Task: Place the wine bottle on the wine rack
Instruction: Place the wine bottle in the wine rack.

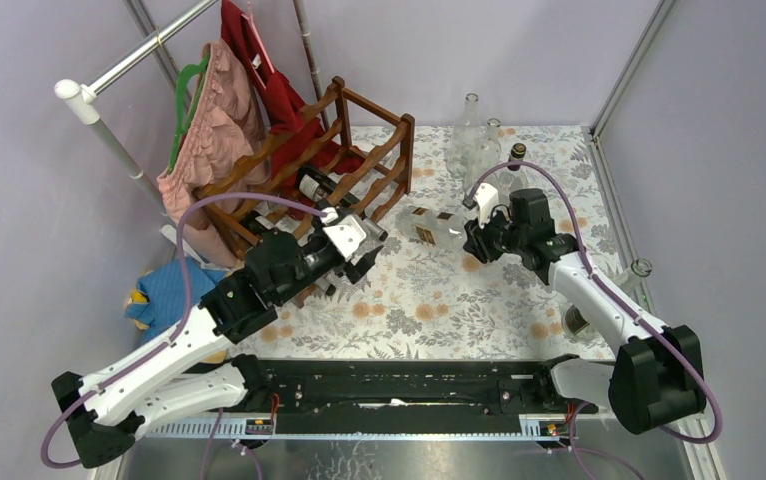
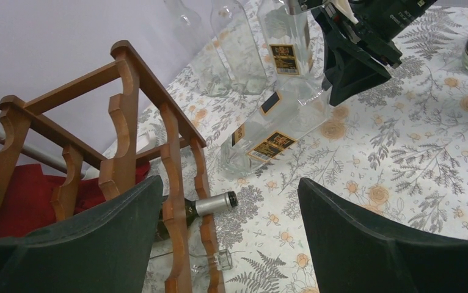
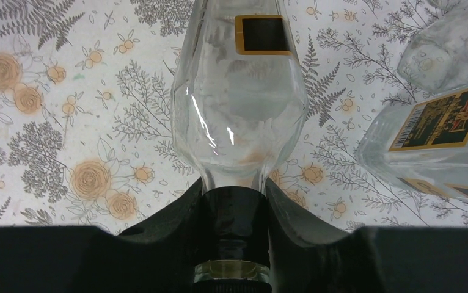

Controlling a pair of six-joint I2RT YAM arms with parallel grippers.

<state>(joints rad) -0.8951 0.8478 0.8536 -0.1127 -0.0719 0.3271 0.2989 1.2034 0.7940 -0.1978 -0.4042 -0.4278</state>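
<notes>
On the floral surface (image 1: 439, 300) a bottle (image 3: 237, 104) is clamped at its neck by the right jaws, seemingly for lifting; the left jaws are spread wide beside the rack (image 2: 127, 122).

**Cloth** (image 1: 429, 310): white, grey fern print w/ orange roses.
**Rack** (image 2: 124, 122), centre-left: reddish-brown wood.
**Clear bottle** (image 3: 237, 104): colourless glass, black labels w/ gold borders, black neck band.
**Dark bottle** (image 2: 210, 204), lower centre: silver cap.
**Upper left, top view:** pink garment (image 1: 209, 140), red garment (image 1: 259, 60), green hanger (image 1: 183, 100).
**Left edge:** blue toy (image 1: 164, 295).
**Walls:** pale lilac.
</notes>
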